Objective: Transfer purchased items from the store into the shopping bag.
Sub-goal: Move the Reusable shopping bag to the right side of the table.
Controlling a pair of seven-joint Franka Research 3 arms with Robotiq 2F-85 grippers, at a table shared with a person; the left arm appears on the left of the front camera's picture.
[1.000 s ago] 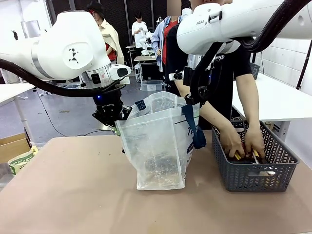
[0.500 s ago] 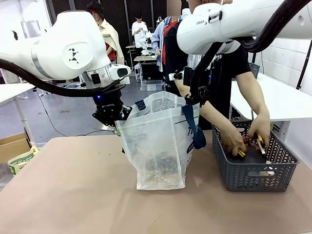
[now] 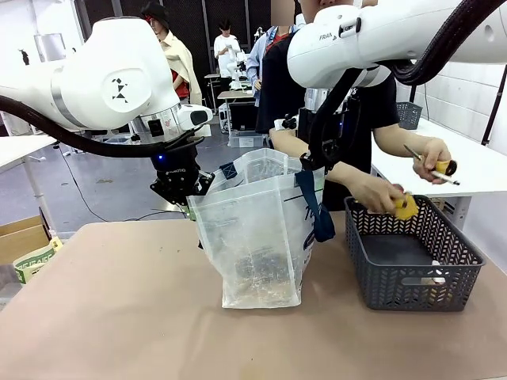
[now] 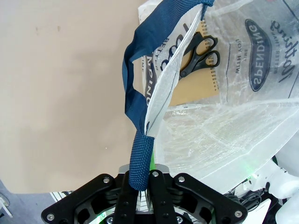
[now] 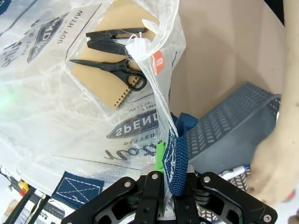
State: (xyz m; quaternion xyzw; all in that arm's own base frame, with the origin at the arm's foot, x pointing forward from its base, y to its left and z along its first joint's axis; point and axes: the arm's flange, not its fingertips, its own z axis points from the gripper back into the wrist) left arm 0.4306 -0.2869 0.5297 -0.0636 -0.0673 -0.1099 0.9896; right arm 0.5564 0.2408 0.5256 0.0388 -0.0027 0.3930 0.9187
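Navy strap handles are what the claws grip: the left claw (image 4: 142, 179) is pressed together on one strap (image 4: 139, 156), and the right claw (image 5: 169, 186) pinches the opposite one. Between them the shopping bag (image 3: 257, 237) stands mid-counter (image 3: 111, 317) with its mouth pulled open. Black scissors on brown card (image 5: 110, 70) already lie at its bottom. Toward the counter's right edge, over the grey basket (image 3: 412, 277), the person's nearer hand (image 3: 379, 196) holds a yellow packet (image 3: 406, 207). The bag's mouth lies just to the robot's left of that hand and slightly higher, so this hand probably drops first. The farther hand (image 3: 432, 154) holds thin items (image 3: 420, 168), slanted near level.
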